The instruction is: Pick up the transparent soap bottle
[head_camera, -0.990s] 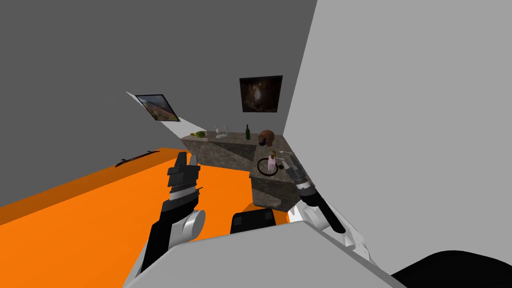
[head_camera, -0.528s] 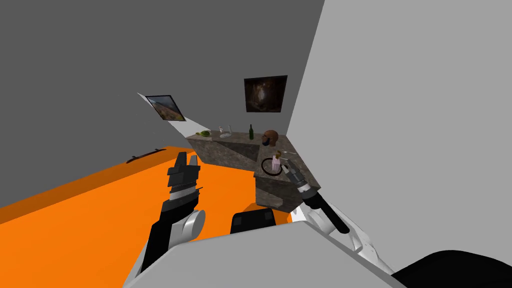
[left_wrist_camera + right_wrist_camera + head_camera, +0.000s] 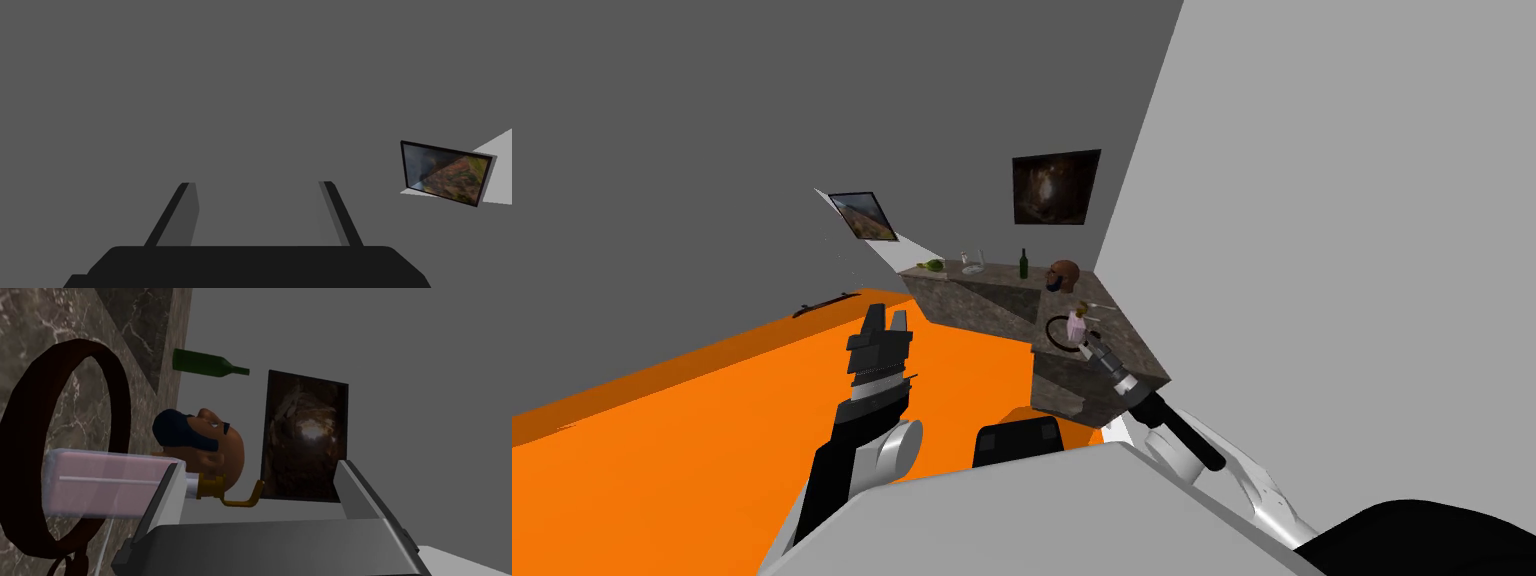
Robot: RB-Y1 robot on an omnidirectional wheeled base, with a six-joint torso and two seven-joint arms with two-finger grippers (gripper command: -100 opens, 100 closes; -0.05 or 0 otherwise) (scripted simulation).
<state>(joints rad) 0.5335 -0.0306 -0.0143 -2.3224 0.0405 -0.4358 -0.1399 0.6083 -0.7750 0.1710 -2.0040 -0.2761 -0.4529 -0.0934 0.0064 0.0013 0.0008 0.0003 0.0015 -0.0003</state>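
My right gripper (image 3: 260, 490) holds its 2 fingers wide at the pink see-through soap bottle (image 3: 100, 483) on the marble counter (image 3: 1122, 325), gold pump between them, probably lining up a grasp; my left gripper (image 3: 882, 322) hangs open, idle.

Looked flat, unevenly lit, sharp throughout. Saw left wall (image 3: 712, 120) dark grey, right wall (image 3: 1362, 200) far lighter, hard-edged pale wedge (image 3: 907, 249) cutting across framed picture (image 3: 862, 215). Noted wide-lens splay toward head-view corners.
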